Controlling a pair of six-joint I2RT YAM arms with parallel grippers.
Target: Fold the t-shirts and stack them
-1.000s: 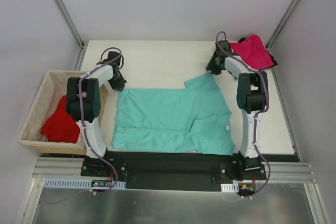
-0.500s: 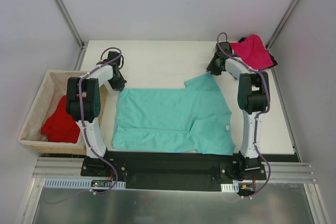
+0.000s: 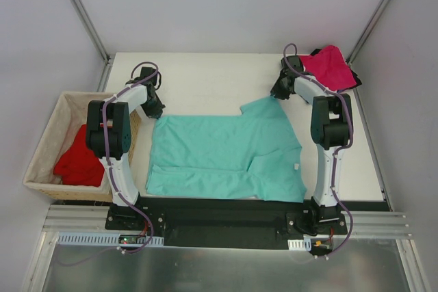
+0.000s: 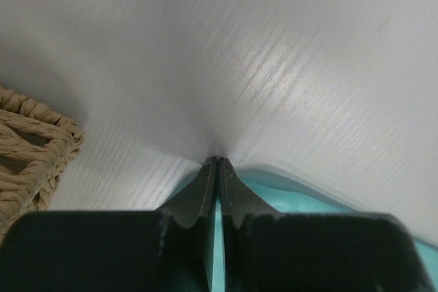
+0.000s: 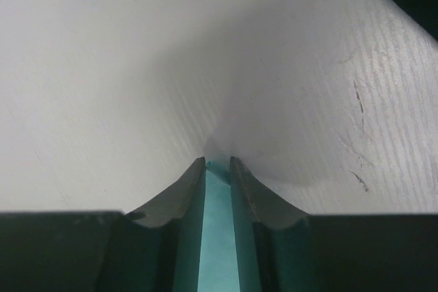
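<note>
The teal-green t-shirt [image 3: 226,152] lies spread flat on the white table. My left gripper [image 3: 152,109] is at its far left corner, jaws shut on the teal cloth [image 4: 287,193], tips [image 4: 217,161] on the table. My right gripper [image 3: 277,94] is at its far right corner, jaws closing with teal cloth [image 5: 217,223] between them, tips [image 5: 217,162] low on the table. The magenta-pink t-shirt [image 3: 330,66] lies at the back right on the black t-shirt [image 3: 353,78]. The bright red t-shirt [image 3: 79,161] lies in the basket. The striped shirt is out of view.
The tan wicker basket [image 3: 41,158] stands off the table's left edge; its corner shows in the left wrist view [image 4: 27,141], close to my left gripper. White walls and metal posts surround the table.
My right gripper has crept slightly right and away, closing on the far right corner. The left arm and the shirt's shape look the same.
</note>
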